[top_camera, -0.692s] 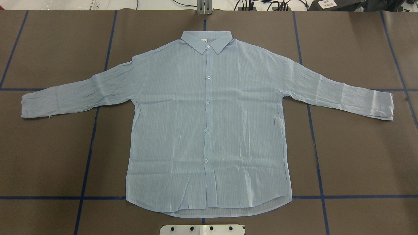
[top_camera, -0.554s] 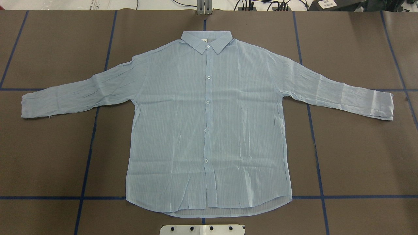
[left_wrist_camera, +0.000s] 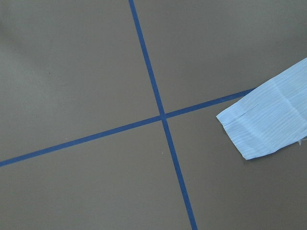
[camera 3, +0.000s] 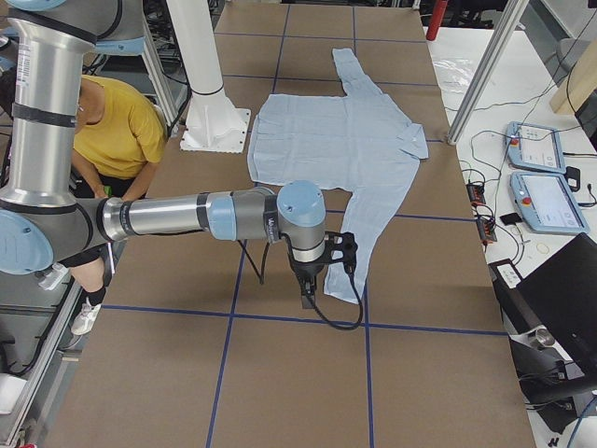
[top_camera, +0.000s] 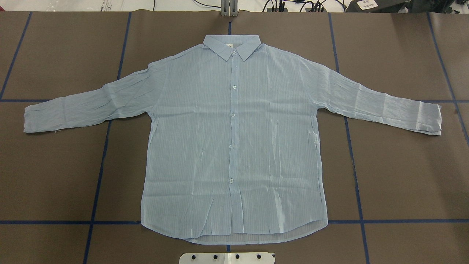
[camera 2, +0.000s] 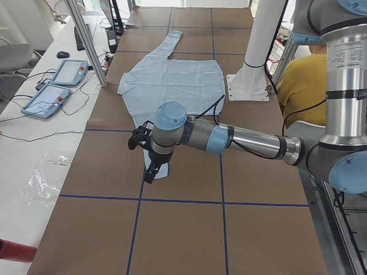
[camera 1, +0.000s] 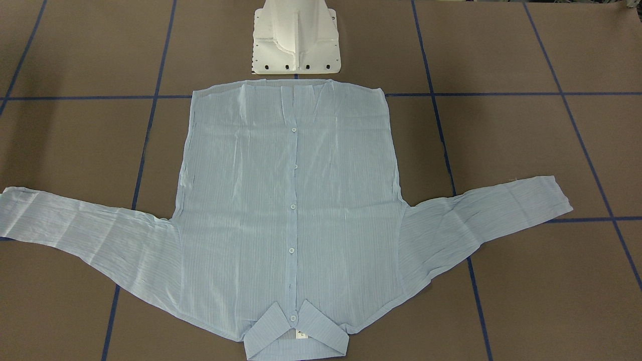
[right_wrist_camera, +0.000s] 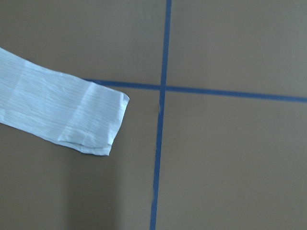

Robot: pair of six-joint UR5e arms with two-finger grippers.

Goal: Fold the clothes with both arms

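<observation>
The light blue striped shirt (top_camera: 234, 139) lies flat and buttoned on the brown table, front up. Its collar (top_camera: 231, 46) points away from the robot and both sleeves are spread out sideways. The left arm's gripper (camera 2: 150, 173) hangs out past the left sleeve's cuff (left_wrist_camera: 268, 127). The right arm's gripper (camera 3: 308, 299) hangs out past the right sleeve's cuff (right_wrist_camera: 91, 122). Both grippers show only in the side views, so I cannot tell whether they are open or shut. No fingers show in either wrist view. Neither arm shows in the overhead or front view.
The white pedestal base (camera 1: 296, 40) stands just beyond the shirt's hem. Blue tape lines (top_camera: 99, 176) grid the table. A person in a yellow shirt (camera 3: 112, 131) sits behind the robot. Tablets (camera 2: 57, 86) and cables lie on the side bench across the table.
</observation>
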